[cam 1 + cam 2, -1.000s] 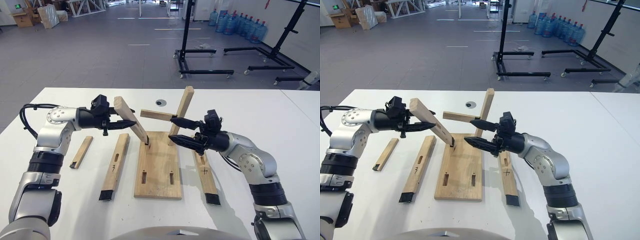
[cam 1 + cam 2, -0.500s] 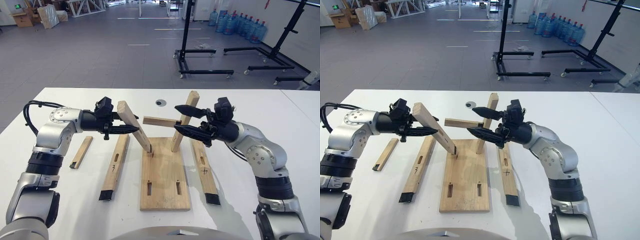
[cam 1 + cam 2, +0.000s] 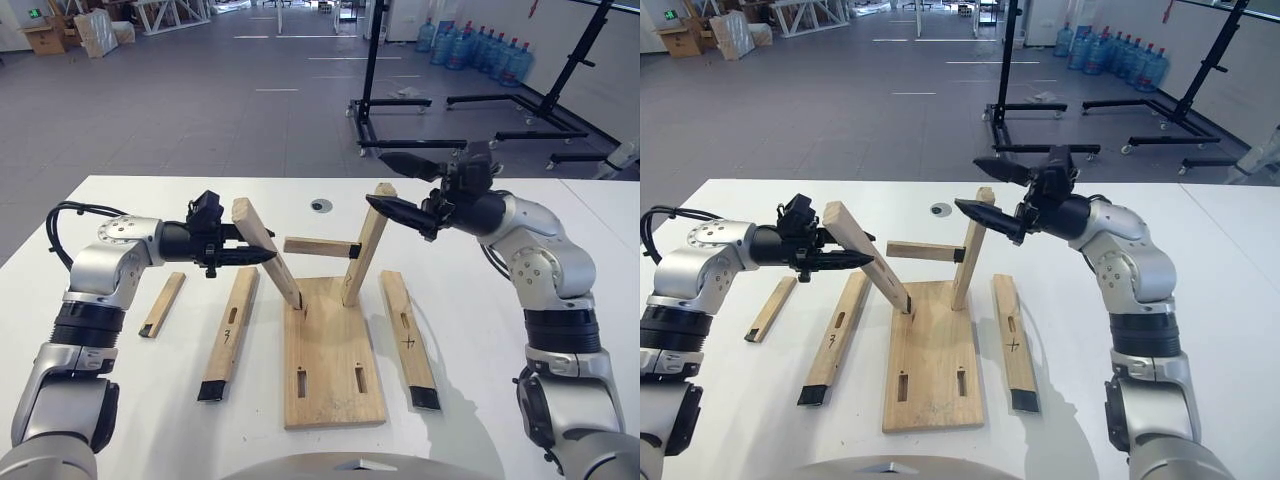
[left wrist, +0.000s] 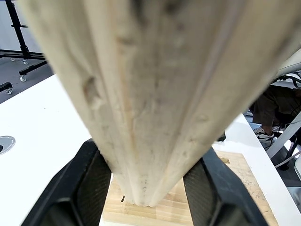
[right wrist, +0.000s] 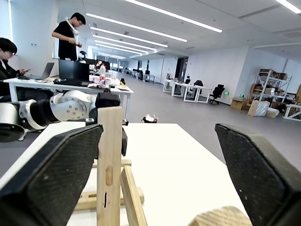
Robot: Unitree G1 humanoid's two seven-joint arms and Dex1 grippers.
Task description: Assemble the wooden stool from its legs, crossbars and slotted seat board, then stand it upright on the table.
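Pale wood parts lie across the white table (image 3: pixel 520 340). The slotted seat board (image 3: pixel 333 365) lies flat in the middle, and the dark cuts of two slots show at its 6 o'clock end.

From the board's 11 o'clock corner a leg (image 3: pixel 262 248) rises, leaning away toward 11 o'clock. The left gripper (image 3: pixel 262 240) comes in from 9 o'clock and is clamped across this leg about halfway up. In the left wrist view the black fingers (image 4: pixel 89 183) press on both sides of the wood.

A second leg (image 3: pixel 365 245) stands at the board's 1 o'clock corner and tips slightly toward 1 o'clock. A crossbar (image 3: pixel 318 245) juts from its middle toward 9 o'clock, its free end just short of the held leg.

The right gripper (image 3: pixel 375 178) hovers at the top of this second leg with its fingers spread wide, gripping nothing. From here I cannot tell whether the lower fingertip touches the wood.

Two more legs lie flat beside the board: one (image 3: pixel 231 330) at 9 o'clock, the other (image 3: pixel 409 338) at 3 o'clock. A short crossbar (image 3: pixel 163 303) lies farther out at 9 o'clock.
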